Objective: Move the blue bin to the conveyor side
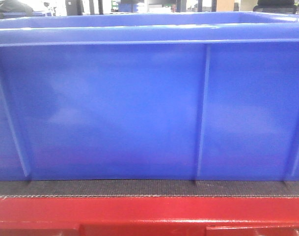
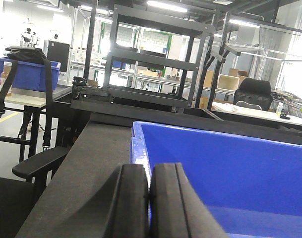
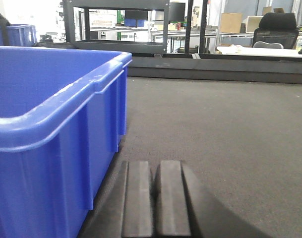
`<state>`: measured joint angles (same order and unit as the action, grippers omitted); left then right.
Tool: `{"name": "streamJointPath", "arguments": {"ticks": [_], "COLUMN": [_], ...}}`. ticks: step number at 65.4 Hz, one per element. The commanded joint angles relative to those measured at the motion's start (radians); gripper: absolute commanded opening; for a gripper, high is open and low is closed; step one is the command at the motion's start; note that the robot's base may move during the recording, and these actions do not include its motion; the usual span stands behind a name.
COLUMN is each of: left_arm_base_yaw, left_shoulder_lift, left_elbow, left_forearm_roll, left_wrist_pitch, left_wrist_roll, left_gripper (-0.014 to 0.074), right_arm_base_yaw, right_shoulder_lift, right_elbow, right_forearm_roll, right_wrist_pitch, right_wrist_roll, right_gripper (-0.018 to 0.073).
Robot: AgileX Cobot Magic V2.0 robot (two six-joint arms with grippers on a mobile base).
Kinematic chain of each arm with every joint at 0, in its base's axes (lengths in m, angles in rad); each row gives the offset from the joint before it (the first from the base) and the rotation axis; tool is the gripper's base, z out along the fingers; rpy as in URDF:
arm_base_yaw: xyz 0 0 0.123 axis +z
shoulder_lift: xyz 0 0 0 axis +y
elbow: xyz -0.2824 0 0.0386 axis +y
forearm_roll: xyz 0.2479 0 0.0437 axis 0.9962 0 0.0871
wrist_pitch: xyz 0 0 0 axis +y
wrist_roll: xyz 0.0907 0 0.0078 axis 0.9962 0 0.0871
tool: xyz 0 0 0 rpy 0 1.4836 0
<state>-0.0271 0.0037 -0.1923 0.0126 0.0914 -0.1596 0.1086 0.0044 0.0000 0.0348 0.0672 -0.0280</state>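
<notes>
The blue bin (image 1: 139, 108) fills the front view, standing on the conveyor's black belt (image 1: 139, 188) just behind its red frame (image 1: 139, 211). In the left wrist view my left gripper (image 2: 150, 171) is shut, its fingertips in line with the bin's left rim (image 2: 141, 144); the rim runs toward the thin gap between them, and the bin's inside (image 2: 230, 168) lies to the right. In the right wrist view my right gripper (image 3: 154, 166) is shut and empty, low over the belt (image 3: 230, 129), just right of the bin's outer wall (image 3: 46, 148).
A black metal rack (image 2: 151, 59) stands beyond the belt's far end. Left of the belt are a black armrest (image 2: 39, 163) and a table carrying another blue bin (image 2: 27, 74). A raised black edge (image 3: 215, 67) bounds the belt at the back.
</notes>
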Motion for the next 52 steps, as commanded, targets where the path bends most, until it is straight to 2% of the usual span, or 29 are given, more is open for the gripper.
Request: {"name": "streamJointPath", "arguments": {"ticks": [1,49,52], "left_arm_base_yaw": [0.004,0.004,0.006], "left_shoulder_lift": [-0.004,-0.004,-0.004], "left_elbow": [0.0,0.0,0.004], "left_forearm_roll": [0.002,0.002,0.026], "left_wrist_pitch": [-0.024,-0.024,-0.017], "left_wrist_roll": [-0.001,-0.001,-0.001], "left_gripper": [0.0005,0.0005,0.0005], "right_arm_base_yaw": [-0.006,-0.006,-0.006], "right_shoulder_lift": [-0.004,-0.004,-0.004], "right_elbow": [0.0,0.0,0.0], "right_forearm_roll": [0.005,0.005,0.005], "right_wrist_pitch": [-0.024,-0.024,-0.024], "right_wrist_roll": [-0.009,-0.009,-0.009], "right_gripper": [-0.0088,-0.0088,-0.0088]}}
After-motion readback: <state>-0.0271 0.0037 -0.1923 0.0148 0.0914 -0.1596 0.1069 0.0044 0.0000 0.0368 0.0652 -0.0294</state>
